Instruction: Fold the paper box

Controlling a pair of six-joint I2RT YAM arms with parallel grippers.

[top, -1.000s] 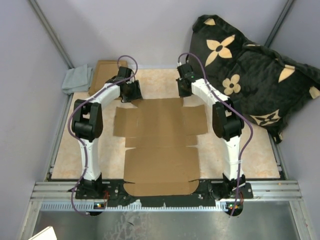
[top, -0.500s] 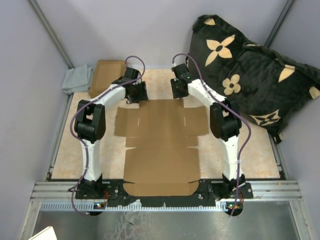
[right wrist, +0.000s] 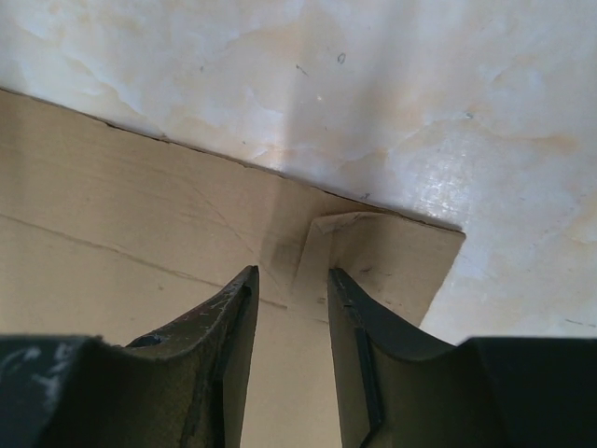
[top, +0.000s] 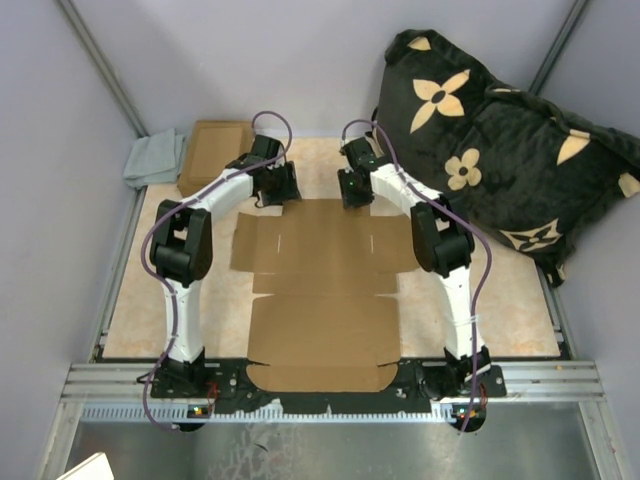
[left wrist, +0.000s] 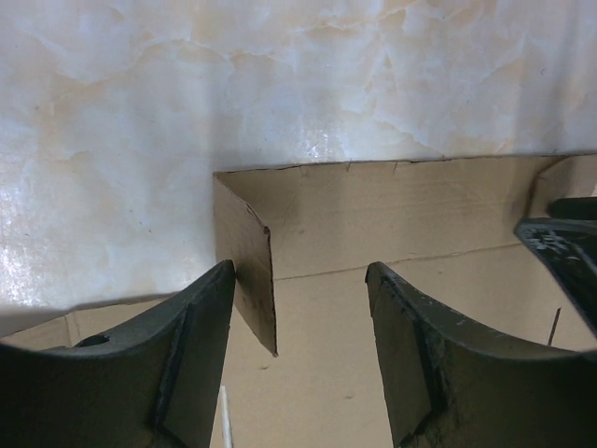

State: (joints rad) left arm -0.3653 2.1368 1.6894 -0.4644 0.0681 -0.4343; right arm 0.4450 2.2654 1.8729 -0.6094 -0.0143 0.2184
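The paper box (top: 325, 300) lies unfolded, flat on the bench (top: 130, 300). It is probably light, stiff cardboard that bends at its creases; grasp the far-edge flaps. Left tool (left wrist: 300, 280): open at 1 raised flap. Right tool (right wrist: 293, 273): narrowly open, holding nothing.

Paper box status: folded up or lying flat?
Mostly spread flat: the paper box lies open on the table, no walls formed. Only a small tab at its far edge stands up by each end effector.
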